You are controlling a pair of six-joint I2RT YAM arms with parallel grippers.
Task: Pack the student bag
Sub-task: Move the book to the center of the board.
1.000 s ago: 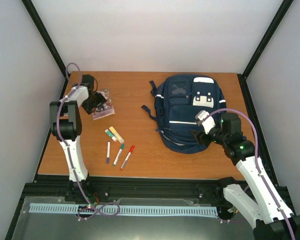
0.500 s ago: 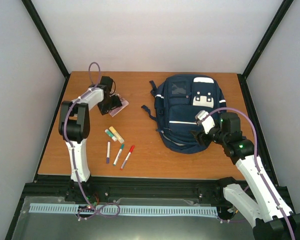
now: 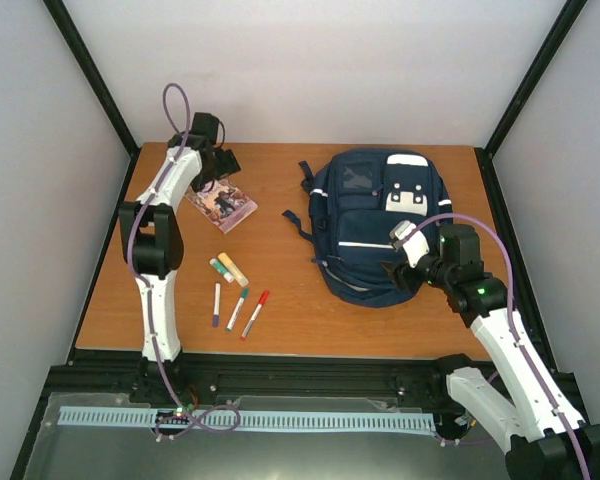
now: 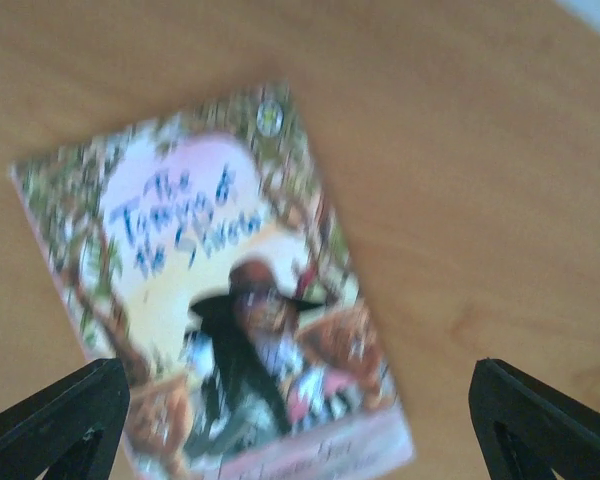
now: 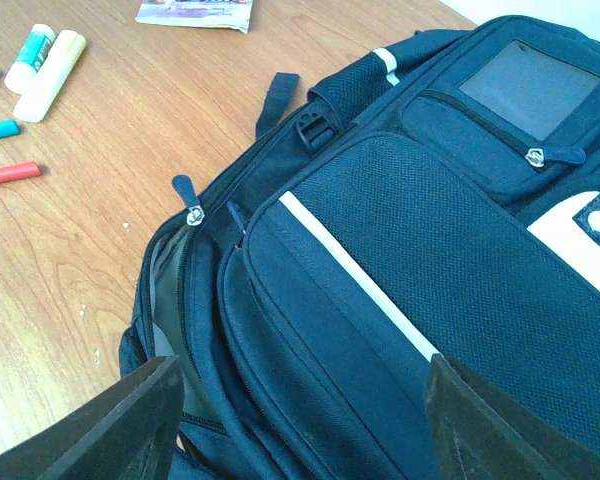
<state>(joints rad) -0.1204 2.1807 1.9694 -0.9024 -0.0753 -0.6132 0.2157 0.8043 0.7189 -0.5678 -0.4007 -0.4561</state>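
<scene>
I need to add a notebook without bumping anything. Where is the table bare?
The table is bare in a strip between the book and the student bag, running on to the near edge between the markers and the bag. The markers crowd the left-centre; the bag fills the right side, its straps spilling toward the strip.

Bright, even overhead light in the top view, pale walls [image 3: 310, 70] slightly washed out, soft faint shadows along the student bag [image 3: 375, 225], left wrist view smeared with blur across the paperback book [image 4: 220, 290], right wrist view sharp, table [image 5: 100, 180] grain at 9 o'clock crisp.
</scene>
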